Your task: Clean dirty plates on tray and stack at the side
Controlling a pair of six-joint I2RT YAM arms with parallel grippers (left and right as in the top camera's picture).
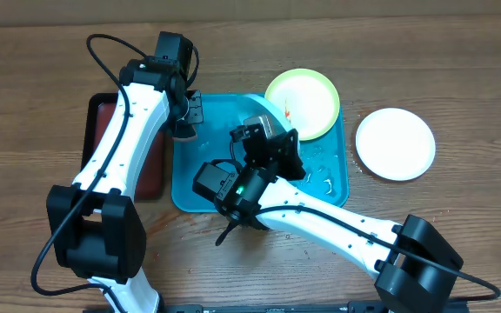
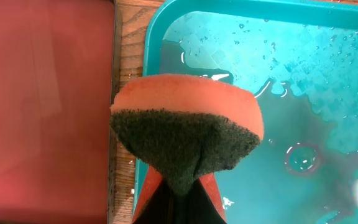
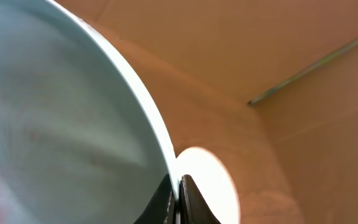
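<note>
My right gripper [image 1: 264, 132] is shut on the rim of the mint-aqua plate [image 1: 266, 110] and holds it tilted on edge over the turquoise tray [image 1: 209, 130]. In the right wrist view the plate [image 3: 61, 124] fills the left side, with faint reddish marks, and the fingers [image 3: 179, 194] pinch its rim. My left gripper [image 1: 185, 129] is shut on an orange sponge with a dark scouring face [image 2: 188, 127], over the tray's wet left end [image 2: 303, 81]. The yellow-green plate [image 1: 307, 100], with a red smear, overlaps the tray's far right corner. The white plate [image 1: 395, 143] lies on the table to the right.
A dark red tray with a black rim [image 1: 152, 165] lies just left of the turquoise tray and shows in the left wrist view [image 2: 42, 106]. Water drops cover the turquoise tray's floor. The white plate shows beyond my right fingers [image 3: 210, 180].
</note>
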